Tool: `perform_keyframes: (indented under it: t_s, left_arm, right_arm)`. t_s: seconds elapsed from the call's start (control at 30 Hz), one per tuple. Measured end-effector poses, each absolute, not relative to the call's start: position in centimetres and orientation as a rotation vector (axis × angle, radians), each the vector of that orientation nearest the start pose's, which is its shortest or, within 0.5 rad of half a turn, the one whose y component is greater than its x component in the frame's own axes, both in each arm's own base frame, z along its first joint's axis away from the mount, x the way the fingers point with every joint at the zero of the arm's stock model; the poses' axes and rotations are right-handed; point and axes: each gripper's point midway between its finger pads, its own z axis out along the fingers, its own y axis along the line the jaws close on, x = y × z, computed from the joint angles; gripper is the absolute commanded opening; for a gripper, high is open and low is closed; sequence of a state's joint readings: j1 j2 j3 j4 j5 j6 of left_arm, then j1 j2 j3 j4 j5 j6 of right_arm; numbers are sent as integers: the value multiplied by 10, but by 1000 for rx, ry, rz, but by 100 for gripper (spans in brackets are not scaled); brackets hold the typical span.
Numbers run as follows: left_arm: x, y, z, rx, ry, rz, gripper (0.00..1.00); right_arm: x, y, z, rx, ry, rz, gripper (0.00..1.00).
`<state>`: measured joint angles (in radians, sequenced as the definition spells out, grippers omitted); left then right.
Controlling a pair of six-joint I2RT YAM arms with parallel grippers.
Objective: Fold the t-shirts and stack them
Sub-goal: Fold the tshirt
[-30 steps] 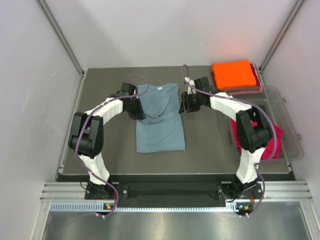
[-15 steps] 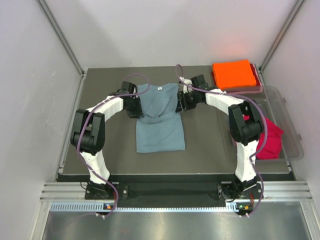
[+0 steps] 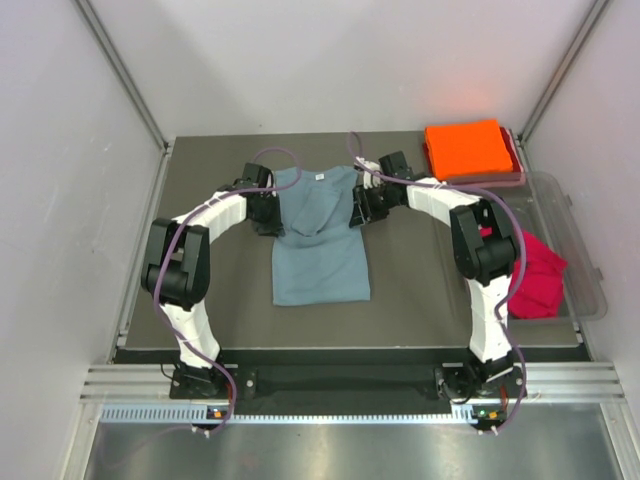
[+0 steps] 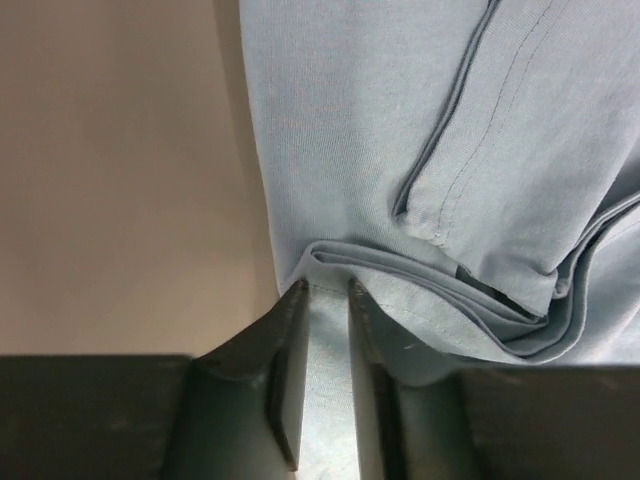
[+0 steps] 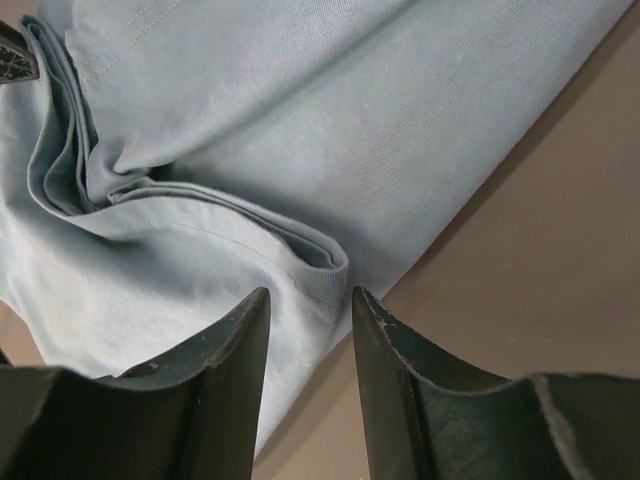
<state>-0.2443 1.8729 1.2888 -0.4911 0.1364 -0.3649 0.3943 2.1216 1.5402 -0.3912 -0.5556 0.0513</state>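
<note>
Right hand [image 3: 357,208] has closed in on grey-blue tee [image 3: 322,262] edge, parted, astride hem; left hand [image 4: 322,300] about to pinch opposite edge. Mid-fold; next needs right hand clamping.

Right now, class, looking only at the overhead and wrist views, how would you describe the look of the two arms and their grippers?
Both arms have white links with black joints, and purple cables loop along each. The left gripper and right gripper have dark, smooth, tapering fingers.
</note>
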Motion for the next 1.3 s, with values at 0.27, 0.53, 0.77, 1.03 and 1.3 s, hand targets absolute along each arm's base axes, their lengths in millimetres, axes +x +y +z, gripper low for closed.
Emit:
perform_keyframes:
  t_s: [0.27, 0.53, 0.77, 1.03, 1.3]
  left_arm:
    - [398, -139, 44, -115, 2684, -379, 0]
    - [402, -130, 43, -195, 2674, -313, 0]
    - [408, -118, 45, -291, 2644, -273, 0]
    - [409, -115, 51, -334, 2619, -277, 0]
    - [408, -121, 65, -258, 2604, -364, 28]
  right_arm:
    - [415, 276, 47, -656, 2449, 884, 0]
    - [412, 260, 29, -549, 2433, 873, 0]
    - [416, 250, 34, -480, 2407, 879, 0]
    - [418, 252, 34, -467, 2393, 886, 0]
    - [417, 252, 34, -459, 2395, 893, 3]
